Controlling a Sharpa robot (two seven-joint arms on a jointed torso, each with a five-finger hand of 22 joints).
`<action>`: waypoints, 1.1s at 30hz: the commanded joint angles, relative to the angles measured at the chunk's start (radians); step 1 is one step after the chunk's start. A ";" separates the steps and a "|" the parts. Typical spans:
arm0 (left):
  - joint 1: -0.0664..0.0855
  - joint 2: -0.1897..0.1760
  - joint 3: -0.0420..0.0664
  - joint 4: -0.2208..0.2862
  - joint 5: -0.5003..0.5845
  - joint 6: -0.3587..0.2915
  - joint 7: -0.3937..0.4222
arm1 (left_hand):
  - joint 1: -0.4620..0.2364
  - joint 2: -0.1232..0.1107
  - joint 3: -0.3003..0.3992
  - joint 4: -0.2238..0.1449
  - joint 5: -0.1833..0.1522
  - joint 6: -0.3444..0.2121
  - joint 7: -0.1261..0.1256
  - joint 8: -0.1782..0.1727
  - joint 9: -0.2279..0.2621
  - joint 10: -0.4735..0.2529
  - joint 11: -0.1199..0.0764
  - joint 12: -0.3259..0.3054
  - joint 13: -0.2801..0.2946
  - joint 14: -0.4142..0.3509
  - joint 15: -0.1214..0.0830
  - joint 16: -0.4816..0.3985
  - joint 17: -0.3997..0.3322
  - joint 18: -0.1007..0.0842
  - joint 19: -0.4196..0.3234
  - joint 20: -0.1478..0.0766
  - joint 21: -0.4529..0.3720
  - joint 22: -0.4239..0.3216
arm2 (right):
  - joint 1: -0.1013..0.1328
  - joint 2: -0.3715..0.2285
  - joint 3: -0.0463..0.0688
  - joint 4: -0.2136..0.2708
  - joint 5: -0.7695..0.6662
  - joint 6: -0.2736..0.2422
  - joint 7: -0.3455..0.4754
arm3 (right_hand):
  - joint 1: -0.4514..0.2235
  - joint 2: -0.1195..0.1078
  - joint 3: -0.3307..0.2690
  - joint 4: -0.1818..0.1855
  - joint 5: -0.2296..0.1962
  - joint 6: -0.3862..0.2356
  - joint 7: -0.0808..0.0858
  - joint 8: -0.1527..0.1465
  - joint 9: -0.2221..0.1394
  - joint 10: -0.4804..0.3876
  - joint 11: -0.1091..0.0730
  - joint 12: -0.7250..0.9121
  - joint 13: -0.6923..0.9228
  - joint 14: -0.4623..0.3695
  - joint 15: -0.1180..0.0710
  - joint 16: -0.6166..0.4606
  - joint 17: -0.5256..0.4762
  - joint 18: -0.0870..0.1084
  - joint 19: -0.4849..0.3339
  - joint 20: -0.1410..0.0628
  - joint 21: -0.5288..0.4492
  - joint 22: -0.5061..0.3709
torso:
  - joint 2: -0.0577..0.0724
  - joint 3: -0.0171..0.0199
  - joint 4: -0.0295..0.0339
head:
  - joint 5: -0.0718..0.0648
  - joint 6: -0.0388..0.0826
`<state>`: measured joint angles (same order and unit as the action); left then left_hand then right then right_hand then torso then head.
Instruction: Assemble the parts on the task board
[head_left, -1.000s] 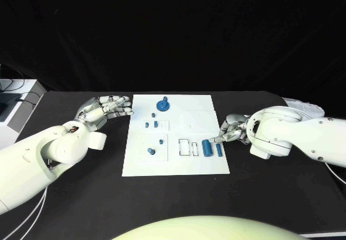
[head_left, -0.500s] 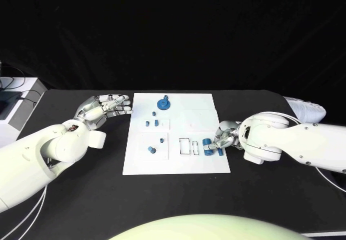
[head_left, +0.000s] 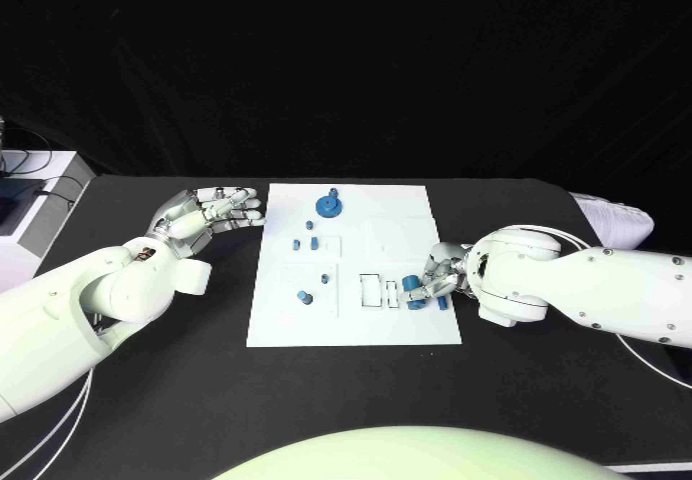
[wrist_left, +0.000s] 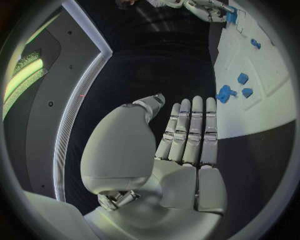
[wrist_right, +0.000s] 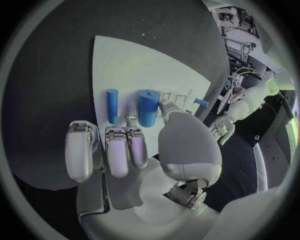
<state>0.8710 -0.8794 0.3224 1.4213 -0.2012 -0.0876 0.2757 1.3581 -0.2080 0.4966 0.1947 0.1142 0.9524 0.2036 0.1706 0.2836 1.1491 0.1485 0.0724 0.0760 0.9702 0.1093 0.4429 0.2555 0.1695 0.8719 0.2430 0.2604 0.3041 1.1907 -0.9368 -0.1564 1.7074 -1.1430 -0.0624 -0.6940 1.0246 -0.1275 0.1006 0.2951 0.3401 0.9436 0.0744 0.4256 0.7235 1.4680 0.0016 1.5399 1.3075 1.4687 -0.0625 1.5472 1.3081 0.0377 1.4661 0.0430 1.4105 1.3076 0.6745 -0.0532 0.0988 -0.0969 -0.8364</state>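
The white task board (head_left: 361, 325) lies mid-table. Near its right edge lie a thick blue cylinder (head_left: 413, 290) and a thin one (head_left: 437, 303). My right hand (head_left: 440, 272) hangs over them with fingers curled. In the right wrist view its thumb tip (wrist_right: 166, 106) touches the thick cylinder (wrist_right: 147, 108), while the fingers (wrist_right: 117, 150) stop short of the thin cylinder (wrist_right: 112, 105); nothing is gripped. My left hand (head_left: 216, 212) hovers empty beside the board's far left corner, fingers (wrist_left: 190, 132) straight.
A blue round knob (head_left: 330, 207) stands at the board's far end. Small blue pieces (head_left: 303, 244) sit in the left column, with one more (head_left: 303, 297) nearer me. Two outlined slots (head_left: 378, 292) lie just left of the cylinders. Black table (head_left: 548, 390) surrounds the board.
My right hand has slid left along the board's right edge and now covers the two cylinders, thumb at the thick one. The left hand has stayed put.
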 joint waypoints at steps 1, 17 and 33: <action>0.000 -0.001 0.001 0.004 0.007 0.009 0.008 | -0.002 -0.003 -0.005 -0.001 -0.001 0.003 -0.002 0.004 -0.002 0.003 -0.002 -0.002 0.001 0.008 0.000 -0.004 0.001 0.013 0.007 0.000 -0.002 -0.001 | -0.006 0.008 -0.001 -0.013 -0.043 0.006 -0.015 | -0.004 0.005 -0.007 -0.002 -0.004 -0.006 -0.002 0.005 0.002 0.081 -0.004 -0.004 0.234 0.088 -0.006 0.006 0.192 -0.008 0.075 -0.009 0.001 0.208 | -0.001 -0.0021 0.0020 | -0.001 -0.002; 0.000 -0.007 0.001 0.001 0.009 0.013 -0.002 | 0.002 0.001 -0.005 0.001 0.000 0.003 -0.001 0.004 -0.003 0.001 -0.001 -0.003 0.001 0.008 0.000 -0.008 0.005 0.013 0.009 -0.001 -0.006 -0.004 | -0.013 0.001 -0.001 0.008 0.018 -0.079 0.000 | 0.138 0.005 0.066 -0.006 0.255 -0.005 -0.002 -0.021 0.023 0.084 -0.006 -0.001 0.239 0.089 -0.008 0.006 0.198 -0.012 0.079 -0.010 0.023 0.220 | -0.002 -0.0034 0.0032 | 0.001 -0.003; 0.000 -0.008 0.000 0.000 0.009 0.012 -0.004 | 0.002 0.001 -0.005 0.001 0.000 0.003 -0.001 0.004 -0.003 0.001 -0.001 -0.003 0.001 0.008 0.000 -0.008 0.005 0.013 0.009 -0.001 -0.006 -0.004 | 0.041 -0.030 0.005 0.091 0.143 -0.197 0.022 | 0.132 0.002 0.092 -0.003 0.266 0.012 -0.003 -0.032 0.016 0.085 -0.007 0.001 0.241 0.089 -0.009 0.006 0.199 -0.015 0.081 -0.011 0.037 0.225 | -0.001 -0.0054 0.0064 | -0.003 -0.001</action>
<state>0.8707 -0.8886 0.3222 1.4193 -0.1986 -0.0864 0.2682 1.3581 -0.2080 0.4967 0.1946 0.1142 0.9525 0.2036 0.1706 0.2819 1.1491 0.1485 0.0724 0.0757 0.9702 0.1094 0.4394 0.2593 0.1693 0.8718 0.2430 0.2605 0.3011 1.2280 -0.9668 -0.1517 1.7913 -1.0413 -0.2163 -0.6872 1.1454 -0.1422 0.1846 0.2948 0.6093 0.9412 0.0808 0.3936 0.7411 1.4679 0.0019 1.5398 1.3078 1.4649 -0.0661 1.5471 1.3078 0.0377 1.4661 0.0358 1.4416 1.3074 0.6727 -0.0579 0.1038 -0.0985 -0.8367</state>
